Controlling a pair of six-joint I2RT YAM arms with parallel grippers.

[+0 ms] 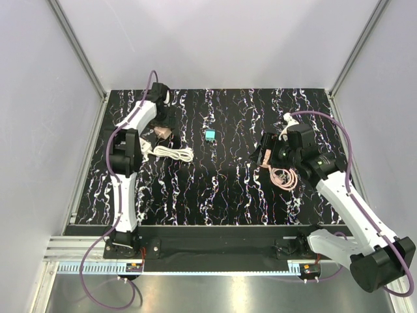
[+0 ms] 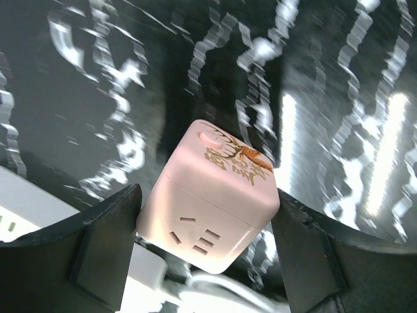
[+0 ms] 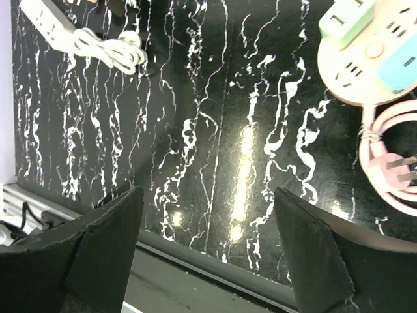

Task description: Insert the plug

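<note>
Closest to me the two arm bases sit at the front edge of the black, white-veined worktop (image 1: 221, 189). A little way in on the right, the right end effector (image 3: 208, 195) hangs above bare marble with its fingers spread wide and nothing between them. Just beside it lies a coiled pink cord (image 1: 284, 177), and at the cord's end the pink plug (image 3: 396, 171) lies flat on the surface, prongs showing, not pushed into anything. Touching that coil on its far side is a round pink power strip (image 3: 352, 62), with a green adapter (image 3: 345, 16) and a blue adapter (image 3: 401, 62) sitting on top of it.

Across on the left, farther in, a bundled white cable (image 1: 173, 154) lies next to a long white power strip (image 3: 45, 18). Near the middle of the worktop, well apart from both arms, is a small teal block (image 1: 210, 135).

Farthest back on the left, the left end effector (image 2: 208, 202) is down over a pink cube socket (image 2: 221, 189). The cube sits tilted between the two dark fingers (image 2: 107, 241), one on each side and right up against its faces. Whether they are squeezing it or only flanking it I cannot tell. The cube's socket holes face the camera, a gold and orange picture marks its top face, and something white lies just beneath it.
</note>
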